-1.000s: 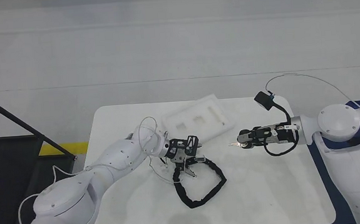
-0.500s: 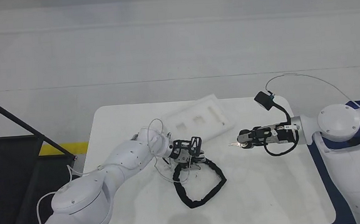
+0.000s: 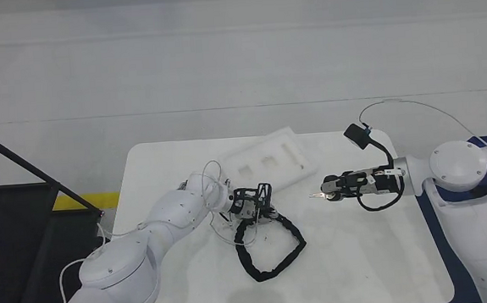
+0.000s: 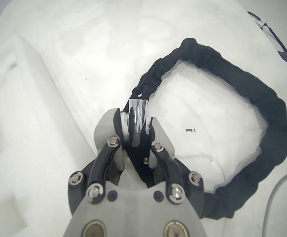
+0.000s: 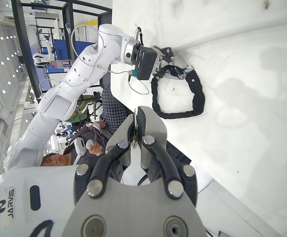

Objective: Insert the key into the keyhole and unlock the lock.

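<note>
Top view: lock (image 3: 301,242) beside foam tray (image 3: 262,177)

Bright, even overhead light; the chain lock (image 4: 248,80) casts soft shadows on the table (image 4: 201,152); glare streaks its chrome cylinder (image 4: 138,114).

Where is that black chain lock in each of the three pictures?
Top view: chain lock looped mid-table, beside the left gripper.
Left wrist view: chain lock curving away just beyond that gripper.
Right wrist view: chain lock far across the table.
Shared landmark: the left gripper clamping its shiny cylinder.
</note>
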You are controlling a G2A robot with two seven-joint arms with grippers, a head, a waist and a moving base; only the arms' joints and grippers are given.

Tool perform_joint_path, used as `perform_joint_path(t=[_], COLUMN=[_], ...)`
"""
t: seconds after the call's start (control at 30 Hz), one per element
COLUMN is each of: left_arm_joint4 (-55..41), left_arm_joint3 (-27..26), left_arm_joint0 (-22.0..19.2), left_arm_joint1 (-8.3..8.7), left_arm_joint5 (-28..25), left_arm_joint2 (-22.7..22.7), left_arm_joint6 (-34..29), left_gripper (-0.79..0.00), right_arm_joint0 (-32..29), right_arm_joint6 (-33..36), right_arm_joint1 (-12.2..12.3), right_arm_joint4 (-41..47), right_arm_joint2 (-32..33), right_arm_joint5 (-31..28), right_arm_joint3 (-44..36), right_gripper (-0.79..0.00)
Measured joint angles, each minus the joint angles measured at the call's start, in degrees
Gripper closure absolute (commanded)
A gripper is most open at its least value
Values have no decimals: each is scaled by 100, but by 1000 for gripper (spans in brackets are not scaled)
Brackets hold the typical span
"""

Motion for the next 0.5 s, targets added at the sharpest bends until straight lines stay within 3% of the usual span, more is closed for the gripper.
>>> perform_joint_path(t=[0.27, 0.5], left_arm_joint4=[118, 290], left_arm_joint3=[19, -459], left_arm_joint0=[-97, -316], left_arm_joint1=[-39, 141], left_arm_joint5=[-162, -116], left_arm_joint2=[0, 58], left_arm_joint6=[484, 1310], left_gripper=[0, 0], right_arm_joint0=[0, 0], right_arm_joint6=[0, 0], right_arm_joint1=[0, 0], right_arm_joint4=[0, 0], right_arm_joint2=[0, 0], right_arm_joint5=[0, 0], right_arm_joint3=[0, 0], right_gripper=[0, 0])
